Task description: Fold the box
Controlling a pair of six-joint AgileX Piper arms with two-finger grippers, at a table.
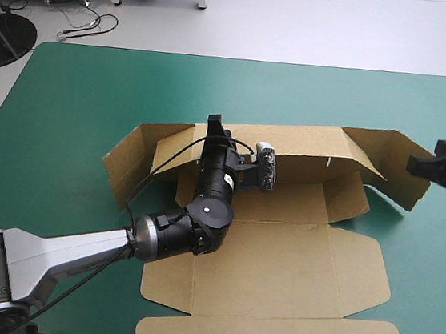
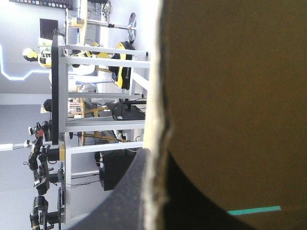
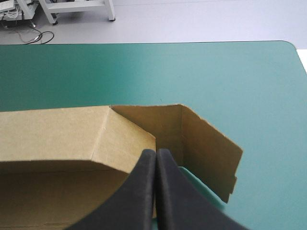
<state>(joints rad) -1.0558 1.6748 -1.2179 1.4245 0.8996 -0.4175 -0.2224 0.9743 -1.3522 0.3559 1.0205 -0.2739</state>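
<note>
In the left wrist view, board from the box (image 1: 277, 262) blocks most of the scene. We can make out one black finger (image 2: 120, 203) on each side of the board's edge. The left gripper (image 1: 214, 126) is clamped on the box's raised far wall. The right gripper (image 1: 415, 165) sits at the box's right end flap with its fingers pressed together; no board lies between them. The box lies in the middle of the table (image 1: 94, 96), with its far wall and end flaps raised and its near panels flat.
</note>
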